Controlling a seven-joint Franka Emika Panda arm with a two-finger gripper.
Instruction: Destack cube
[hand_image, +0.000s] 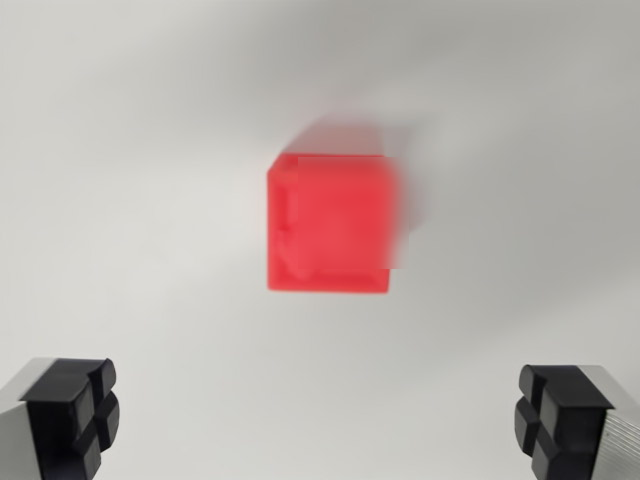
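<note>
Closest to us, the gripper (318, 420) has its jaws spread wide with nothing between them; we only see the two black fingertips (72, 412) poking in at the bottom corners, one at the wrist view's left and one at its right. Further out, near the middle of the view, sits the red cube (330, 224) on a plain white table (120, 150), well clear of the fingers. It looks like hard plastic, probably light and stiff, with smooth sides that might slip a bit, so we'd pinch it across two opposite flat faces. Honestly though, it's blurry, especially its right edge, and looking straight down we can't tell if another cube is stacked underneath or how tall the pile is.
</note>
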